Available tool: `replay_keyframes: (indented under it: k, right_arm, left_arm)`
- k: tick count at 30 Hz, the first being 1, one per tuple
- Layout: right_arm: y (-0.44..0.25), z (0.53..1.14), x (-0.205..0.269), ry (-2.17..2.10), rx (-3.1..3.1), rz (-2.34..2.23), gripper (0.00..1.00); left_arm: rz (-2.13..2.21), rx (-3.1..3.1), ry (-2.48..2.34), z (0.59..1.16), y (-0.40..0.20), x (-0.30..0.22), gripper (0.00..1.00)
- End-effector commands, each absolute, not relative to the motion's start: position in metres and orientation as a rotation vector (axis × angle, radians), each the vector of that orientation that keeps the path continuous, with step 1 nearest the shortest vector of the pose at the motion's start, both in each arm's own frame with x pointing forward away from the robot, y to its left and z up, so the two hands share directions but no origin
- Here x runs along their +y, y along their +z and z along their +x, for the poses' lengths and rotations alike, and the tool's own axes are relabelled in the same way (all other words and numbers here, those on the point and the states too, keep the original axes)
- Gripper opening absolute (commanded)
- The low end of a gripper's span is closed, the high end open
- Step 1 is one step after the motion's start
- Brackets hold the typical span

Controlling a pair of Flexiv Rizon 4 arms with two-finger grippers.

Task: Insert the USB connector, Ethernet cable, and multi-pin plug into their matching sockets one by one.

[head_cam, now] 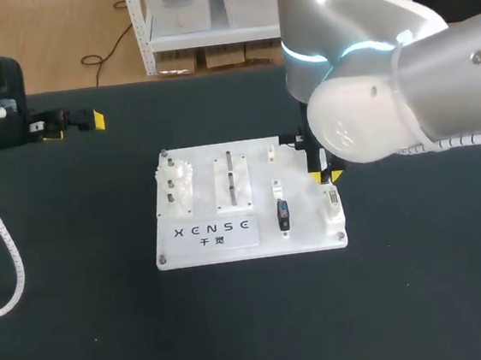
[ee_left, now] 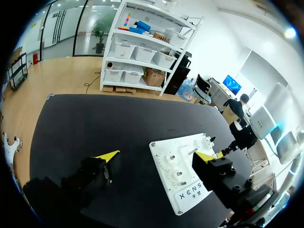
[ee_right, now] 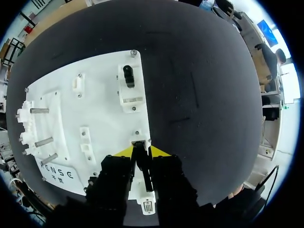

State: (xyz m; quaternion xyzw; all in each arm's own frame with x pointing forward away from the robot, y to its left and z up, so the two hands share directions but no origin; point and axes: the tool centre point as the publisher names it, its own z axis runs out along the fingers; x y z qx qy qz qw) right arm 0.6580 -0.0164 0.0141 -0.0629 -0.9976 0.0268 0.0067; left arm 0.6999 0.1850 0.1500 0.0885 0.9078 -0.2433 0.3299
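Two-sided clench by right gripper (ee_right: 142,153) on dark plug (ee_right: 140,162), seemingly multi-pin, socket (ee_right: 138,142) just ahead of fingertips; left gripper (ee_left: 156,155) released, spread wide.

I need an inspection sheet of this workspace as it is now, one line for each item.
Surface: black table, bearing a white board.
Job's things: two black plugs seated in the board; a dark plug held over the board's edge.
Clutter: nothing seen.
Grippers: left gripper open, empty, off the board; right gripper shut on the dark plug.
Cables: white coiled cable along the left arm's side.
Surroundings: nothing seen reaching over the table.
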Motion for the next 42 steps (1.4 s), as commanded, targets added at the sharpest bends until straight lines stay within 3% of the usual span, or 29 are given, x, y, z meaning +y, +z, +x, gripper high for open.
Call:
replay_keyframes:
  k: [1,17,19,20,31,42]
  right_arm:
    - [-0.009,0.662,-0.023,0.083,-3.115,-0.192,0.0]
    - [-0.009,0.665,-0.021,0.131,-3.101,-0.185,0.01]
    - [-0.005,0.664,-0.02,0.131,-3.109,-0.182,0.33]
    - [0.0,0.663,-0.02,0.124,-3.121,-0.178,1.0]
    - [0.049,0.658,-0.006,0.053,-3.234,-0.128,1.0]
    - [0.06,0.628,0.047,0.059,-3.239,0.03,1.0]
  left_arm:
    - [0.231,2.374,-0.636,0.7,0.15,0.185,1.0]
    - [0.231,2.374,-0.636,0.7,0.15,0.185,1.0]
    - [0.231,2.374,-0.636,0.7,0.15,0.185,1.0]
    - [0.231,2.374,-0.636,0.7,0.15,0.185,1.0]
    - [0.231,2.374,-0.636,0.7,0.15,0.185,1.0]
    - [0.231,2.374,-0.636,0.7,0.15,0.185,1.0]
